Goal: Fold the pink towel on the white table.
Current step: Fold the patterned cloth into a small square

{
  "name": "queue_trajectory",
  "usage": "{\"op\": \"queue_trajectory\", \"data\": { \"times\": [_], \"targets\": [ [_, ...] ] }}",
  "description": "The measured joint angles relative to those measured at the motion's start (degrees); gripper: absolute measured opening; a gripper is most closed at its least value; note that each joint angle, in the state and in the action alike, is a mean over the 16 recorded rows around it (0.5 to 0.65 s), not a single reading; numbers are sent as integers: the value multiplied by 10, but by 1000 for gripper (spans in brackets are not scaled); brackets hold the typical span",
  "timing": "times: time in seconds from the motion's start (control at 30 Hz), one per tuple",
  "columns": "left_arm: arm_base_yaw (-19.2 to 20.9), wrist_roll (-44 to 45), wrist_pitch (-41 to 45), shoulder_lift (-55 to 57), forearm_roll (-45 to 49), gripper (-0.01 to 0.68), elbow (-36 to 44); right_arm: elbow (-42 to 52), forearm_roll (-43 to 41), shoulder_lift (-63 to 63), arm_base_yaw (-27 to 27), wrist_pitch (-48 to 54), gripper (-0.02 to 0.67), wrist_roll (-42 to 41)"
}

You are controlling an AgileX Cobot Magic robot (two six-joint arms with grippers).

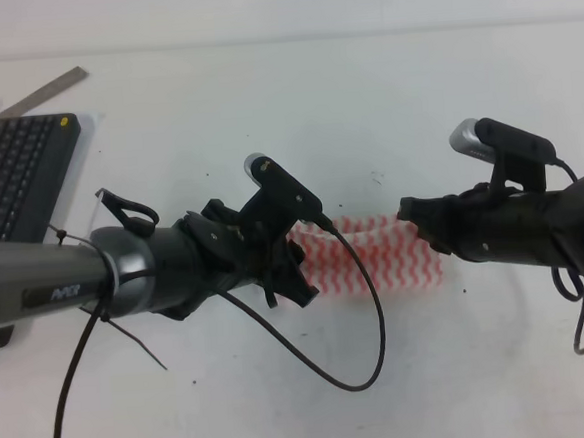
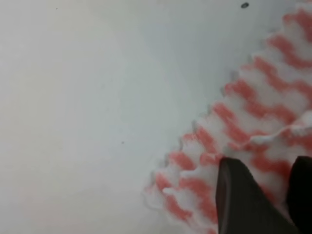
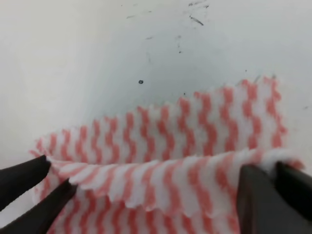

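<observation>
Exterior high view: the pink towel (image 1: 375, 256) lies on the white table (image 1: 364, 104) as a narrow band stretched between the two grippers, its near edge free and its far edge partly hidden by the arm bodies. The left gripper (image 1: 294, 271) sits at the towel's left end and the right gripper (image 1: 420, 222) at its right end. From here neither set of fingertips shows, so their grip must be read from the wrist cameras.

In the left wrist view, two dark fingers (image 2: 239, 204) stand close together over a scalloped corner of the towel (image 2: 253, 122), with a raised fold of cloth between them; they appear to pinch it, though the contact itself is cut off by the frame. Beyond those fingers the tabletop (image 2: 97, 97) is bare white with tiny specks.

In the right wrist view, the fingers (image 3: 263, 200) at the lower right are pressed together on a lifted upper layer of the towel (image 3: 195, 126), whose wavy edge hangs above the lower layer. Other dark fingers (image 3: 29, 187) show at the lower left. Past the towel's far edge lies scuffed white table (image 3: 97, 48).

A keyboard (image 1: 14, 178) and a ruler (image 1: 47, 91) rest well behind the left fingers.
</observation>
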Motion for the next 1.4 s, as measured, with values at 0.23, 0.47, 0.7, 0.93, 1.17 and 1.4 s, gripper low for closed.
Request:
{"op": "queue_trajectory", "data": {
  "times": [0.23,0.47,0.7,0.93,1.17,1.4],
  "targets": [
    [0,4,0,0,0,220,0,-3,9,0,0,-1,125,1],
    [0,6,1,-2,1,222,1,-25,16,17,0,-7,177,-2],
    [0,8,2,-2,1,223,1,-52,14,41,0,-12,179,-32],
    [0,9,2,-2,1,223,1,-64,13,54,-1,-8,173,-91],
    [0,9,3,-2,1,223,2,-64,11,54,-15,35,170,-138],
    [0,10,-7,-5,0,223,4,-64,10,53,-39,94,170,-150]
  ]
}}
